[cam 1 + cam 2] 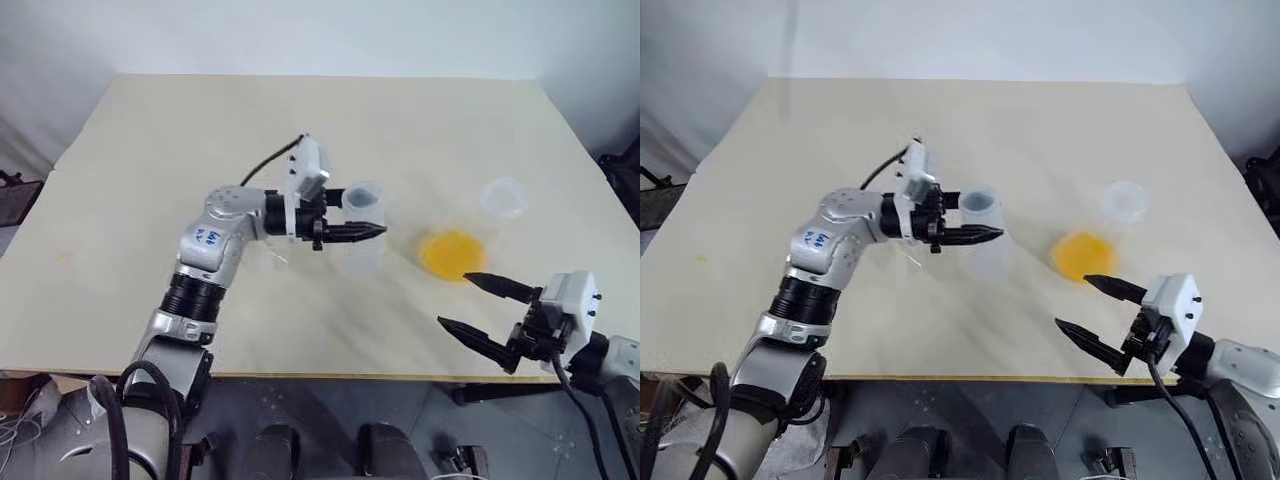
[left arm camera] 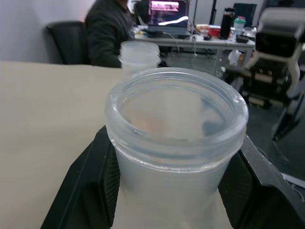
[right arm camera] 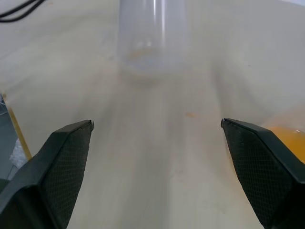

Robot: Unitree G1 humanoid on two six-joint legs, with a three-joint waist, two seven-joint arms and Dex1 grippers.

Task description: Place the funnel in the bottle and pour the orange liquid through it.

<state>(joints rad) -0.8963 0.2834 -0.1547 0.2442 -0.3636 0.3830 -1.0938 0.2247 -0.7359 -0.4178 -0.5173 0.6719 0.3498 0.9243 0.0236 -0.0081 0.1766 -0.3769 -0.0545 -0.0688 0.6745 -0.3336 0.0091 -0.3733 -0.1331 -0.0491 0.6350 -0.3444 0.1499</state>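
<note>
The left gripper point(image 1: 368, 231) is clamped around the bottle point(image 1: 363, 228), its two black fingers lying level on either side of the translucent wall just below the rim; the left wrist view shows the wide open mouth of the bottle point(image 2: 176, 138) seated between the finger pads, upright. The bottle sits near the middle of the table point(image 1: 200, 130). To its right, apart from it, the orange liquid point(image 1: 452, 252) fills a clear, broad-based container that stands on the table. Farther back and to the right appears the open mouth of that same container. The right gripper point(image 1: 488, 310) hovers at the near right edge of the table, its jaws spread wide and holding nothing, pointing toward the bottle. I cannot make out the funnel with any certainty.
</note>
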